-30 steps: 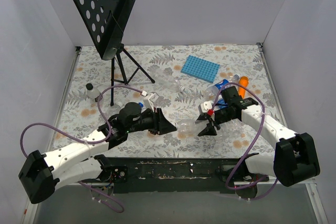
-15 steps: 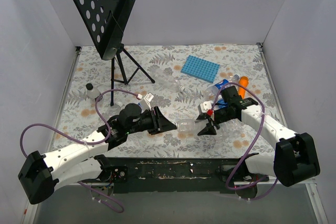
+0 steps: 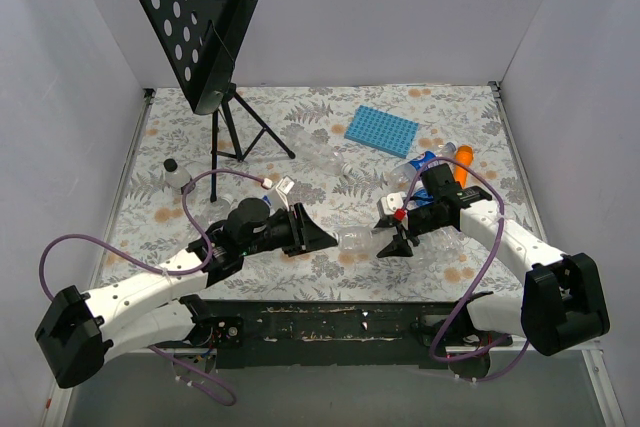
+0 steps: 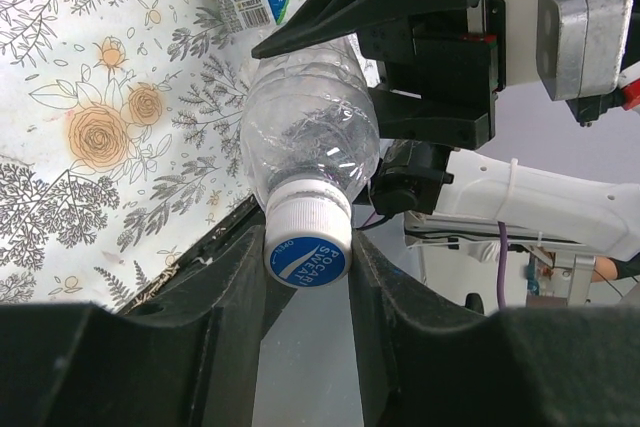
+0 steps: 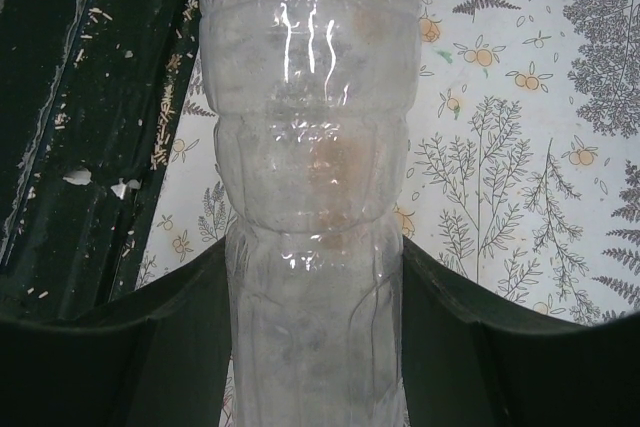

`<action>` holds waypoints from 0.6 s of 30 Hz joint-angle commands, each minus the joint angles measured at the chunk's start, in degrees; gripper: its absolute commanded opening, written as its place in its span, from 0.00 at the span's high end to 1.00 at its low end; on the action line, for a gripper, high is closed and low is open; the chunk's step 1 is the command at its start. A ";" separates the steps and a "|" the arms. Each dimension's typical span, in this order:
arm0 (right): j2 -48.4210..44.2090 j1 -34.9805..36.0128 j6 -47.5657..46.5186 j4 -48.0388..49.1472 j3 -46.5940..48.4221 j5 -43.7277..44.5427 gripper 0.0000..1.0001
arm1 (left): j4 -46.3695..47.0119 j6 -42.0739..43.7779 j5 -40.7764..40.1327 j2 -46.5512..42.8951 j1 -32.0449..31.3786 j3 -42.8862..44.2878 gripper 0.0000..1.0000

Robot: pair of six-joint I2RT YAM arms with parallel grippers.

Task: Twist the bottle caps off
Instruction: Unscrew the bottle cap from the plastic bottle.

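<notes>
A clear plain bottle [image 3: 356, 239] hangs tilted above the table's near edge, between my two grippers. My left gripper [image 3: 326, 239] is shut on its white cap with a blue top [image 4: 307, 244]; both fingers press the cap's sides in the left wrist view, where the bottle's shoulder [image 4: 310, 127] shows beyond it. My right gripper [image 3: 393, 243] is shut on the bottle's body [image 5: 310, 197], with a finger on each side [image 5: 312, 277]. The bottle's base is out of view.
A black music stand [image 3: 205, 27] stands at the back left. A blue ridged tray [image 3: 381, 130] lies at the back right. An orange stick [image 3: 462, 165] and several bottles [image 3: 418, 163] lie behind the right arm. A small bottle [image 3: 177, 175] stands at the left.
My left wrist has turned about the cap; its purple cable and white tag swung to the left. The right gripper and the bottle have stayed in place.
</notes>
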 commanded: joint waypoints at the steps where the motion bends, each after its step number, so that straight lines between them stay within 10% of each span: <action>1: 0.04 -0.01 -0.71 -2.30 0.17 2.52 0.93 | 5.41 2.15 -0.76 -1.00 0.67 0.39 0.67; 11: -0.40 -0.10 -0.80 -2.47 0.26 2.34 0.93 | 1.46 12.59 0.64 -3.71 0.85 1.45 0.15; 18: -0.75 -0.10 -0.97 -2.65 0.26 1.99 0.93 | -8.83 33.32 0.11 -8.81 0.94 4.43 0.02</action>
